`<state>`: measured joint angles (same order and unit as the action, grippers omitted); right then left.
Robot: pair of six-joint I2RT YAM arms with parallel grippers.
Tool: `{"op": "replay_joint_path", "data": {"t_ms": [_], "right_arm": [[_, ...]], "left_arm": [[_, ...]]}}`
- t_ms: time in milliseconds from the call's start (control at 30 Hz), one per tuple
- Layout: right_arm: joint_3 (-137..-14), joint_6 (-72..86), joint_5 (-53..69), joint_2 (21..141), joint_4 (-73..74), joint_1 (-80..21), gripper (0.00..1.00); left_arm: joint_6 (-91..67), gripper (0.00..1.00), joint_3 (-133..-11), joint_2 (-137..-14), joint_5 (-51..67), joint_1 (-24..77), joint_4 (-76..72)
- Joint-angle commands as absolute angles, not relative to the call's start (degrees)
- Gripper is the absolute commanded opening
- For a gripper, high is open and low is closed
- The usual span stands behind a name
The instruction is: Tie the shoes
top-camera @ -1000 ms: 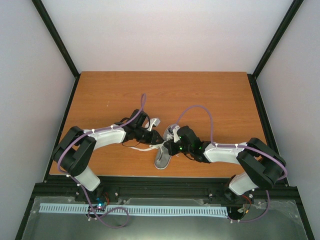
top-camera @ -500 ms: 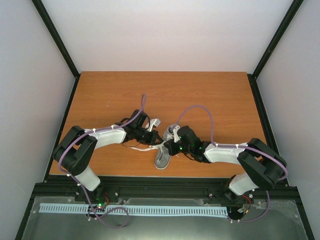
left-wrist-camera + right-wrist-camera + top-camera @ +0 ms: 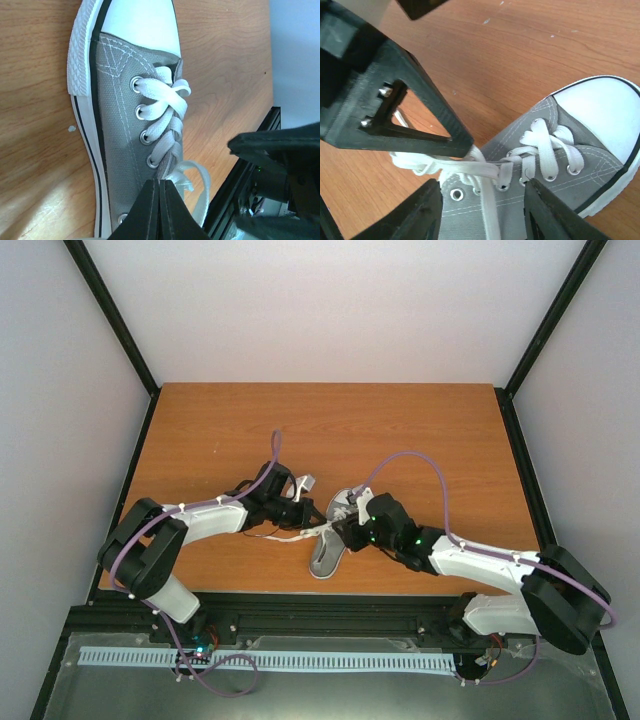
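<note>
A small grey sneaker, the shoe (image 3: 326, 552) (image 3: 120, 130) (image 3: 580, 150), lies on the wooden table with its white toe cap toward the far edge. My left gripper (image 3: 316, 524) (image 3: 160, 184) is shut, its tips pinching a strand of white lace (image 3: 470, 169) at the upper eyelets. In the right wrist view its black fingers (image 3: 462, 145) come down onto that strand. My right gripper (image 3: 346, 531) (image 3: 485, 210) stands open, one finger on each side of the lacing, with nothing held.
A loose lace end (image 3: 275, 536) trails on the table (image 3: 420, 440) left of the shoe. The black frame rail (image 3: 330, 612) runs along the near edge close to the heel. Grey walls enclose the sides and back.
My right gripper opened and let go of the lace, and its arm stretched out to the right. My left gripper closed fully on the lace and barely shifted.
</note>
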<state>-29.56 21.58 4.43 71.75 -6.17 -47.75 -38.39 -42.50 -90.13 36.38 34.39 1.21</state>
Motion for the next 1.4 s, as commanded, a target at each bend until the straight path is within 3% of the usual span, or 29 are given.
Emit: {"op": "replay_joint_path", "data": {"t_ms": [0, 100, 433, 1000, 1067, 1233, 1367], "right_arm": [[-30.0, 15.2, -1.9, 68.7, -3.9, -52.0, 0.49], [-31.9, 10.9, -7.7, 68.8, -3.7, -57.2, 0.54], [-38.7, 2.1, -27.9, 80.7, -4.6, -70.8, 0.57], [-44.4, -1.7, -43.4, 94.9, -7.8, -75.7, 0.63], [-45.0, -1.3, -45.1, 96.0, -7.0, -75.8, 0.59], [-45.2, 1.8, -48.0, 96.0, -5.4, -75.8, 0.17], [-43.5, 4.4, -44.3, 92.6, -5.8, -75.6, 0.03]], "left_arm": [[-43.2, 0.01, -42.9, -89.3, 36.7, 33.9, -1.1], [-44.0, 0.01, -42.8, -89.7, 37.1, 33.9, -1.0], [-45.0, 0.01, -42.9, -89.4, 37.5, 33.9, -0.7], [-45.6, 0.01, -42.8, -88.9, 37.8, 33.9, -1.0], [-45.6, 0.01, -42.8, -88.8, 37.8, 33.9, -0.8], [-45.4, 0.01, -42.7, -88.7, 37.6, 33.9, -0.5], [-45.4, 0.01, -42.5, -88.7, 36.9, 33.9, -0.6]]}}
